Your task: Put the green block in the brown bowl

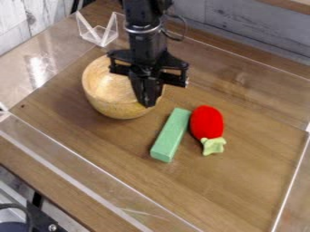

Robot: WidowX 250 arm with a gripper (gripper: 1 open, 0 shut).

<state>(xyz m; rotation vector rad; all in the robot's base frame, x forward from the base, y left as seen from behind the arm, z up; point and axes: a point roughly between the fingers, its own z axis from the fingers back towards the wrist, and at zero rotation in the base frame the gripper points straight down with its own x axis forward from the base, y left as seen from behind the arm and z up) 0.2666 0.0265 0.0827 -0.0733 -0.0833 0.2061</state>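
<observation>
The green block (171, 135) lies flat on the wooden table (115, 158), just beside the red toy (208, 123) and well apart from any grip. The claw (148, 103) hangs over the near right part of the brown bowl (105, 96). The step in hand looks to be lining up for a grasp on the block. To do it well, the claw should come over the block's middle, spread across its narrow width, sink straight down and close evenly, keeping clear of the toy. A low sideways sweep could knock the bowl's rim.

The arm hides much of the bowl's far and right side. The fingertips are dark and blurred, perhaps a little apart, but I cannot tell how wide the claw stands.
</observation>
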